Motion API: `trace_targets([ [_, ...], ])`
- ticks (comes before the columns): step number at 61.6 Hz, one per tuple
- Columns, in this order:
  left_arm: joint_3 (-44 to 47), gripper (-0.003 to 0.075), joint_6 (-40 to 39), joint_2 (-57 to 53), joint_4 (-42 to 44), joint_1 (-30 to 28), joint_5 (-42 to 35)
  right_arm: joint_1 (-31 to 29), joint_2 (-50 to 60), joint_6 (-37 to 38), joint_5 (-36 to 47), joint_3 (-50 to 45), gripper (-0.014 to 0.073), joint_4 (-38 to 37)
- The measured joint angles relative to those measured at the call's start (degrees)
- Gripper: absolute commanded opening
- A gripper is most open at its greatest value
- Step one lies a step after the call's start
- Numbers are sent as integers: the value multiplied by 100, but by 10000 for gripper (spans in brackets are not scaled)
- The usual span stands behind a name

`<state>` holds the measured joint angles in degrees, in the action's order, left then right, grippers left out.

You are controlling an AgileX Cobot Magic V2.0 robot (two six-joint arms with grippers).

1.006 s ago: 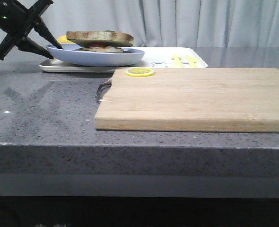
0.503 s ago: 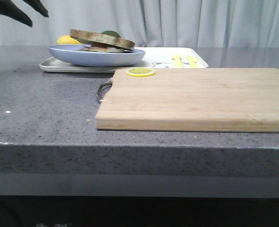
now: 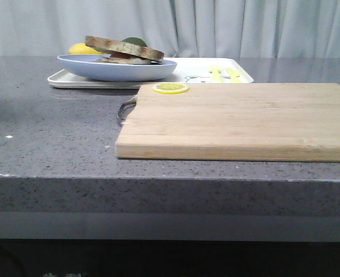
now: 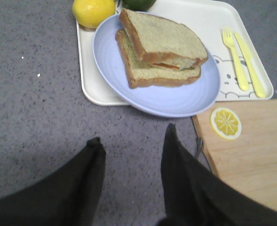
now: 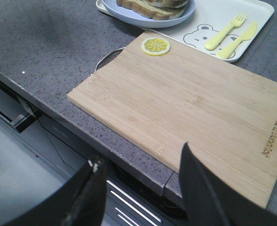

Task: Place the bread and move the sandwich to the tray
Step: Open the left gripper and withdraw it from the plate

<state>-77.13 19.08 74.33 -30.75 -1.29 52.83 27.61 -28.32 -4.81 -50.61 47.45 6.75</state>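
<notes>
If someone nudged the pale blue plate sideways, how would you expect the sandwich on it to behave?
The top slice sits tilted and offset, so it would probably slide off. The plate overhangs the tray rim, so it may rock or tip.

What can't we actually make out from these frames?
- Sandwich filling: only an orange sliver shows in the left wrist view; the top slice covers it.
- Green item behind the plate: cut off by the left wrist frame edge, hidden by the sandwich in front view.
- Tray print: too small in front view, partly under the plate elsewhere.
- Both arms: absent from front view; only open fingers in wrist views.
</notes>
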Motion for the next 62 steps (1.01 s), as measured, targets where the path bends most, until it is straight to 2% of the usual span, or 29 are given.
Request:
trace_targets([
  [19, 2093, 295, 298, -2368, 0, 0, -343, 0, 0, 0, 0, 0, 383, 0],
  [28, 2670, 295, 464, -3306, 85, 367, -210, 0, 0, 0, 0, 0, 383, 0],
  [38, 2800, 295, 445, -4010, 824, 914, 289, 0, 0, 0, 0, 0, 383, 0],
  [51, 2825, 295, -367, -4547, 2111, 967, 359, 0, 0, 0, 0, 0, 383, 0],
  [62, 2825, 295, -608, -4649, 2250, 957, 185, 0, 0, 0, 0, 0, 379, 0],
])
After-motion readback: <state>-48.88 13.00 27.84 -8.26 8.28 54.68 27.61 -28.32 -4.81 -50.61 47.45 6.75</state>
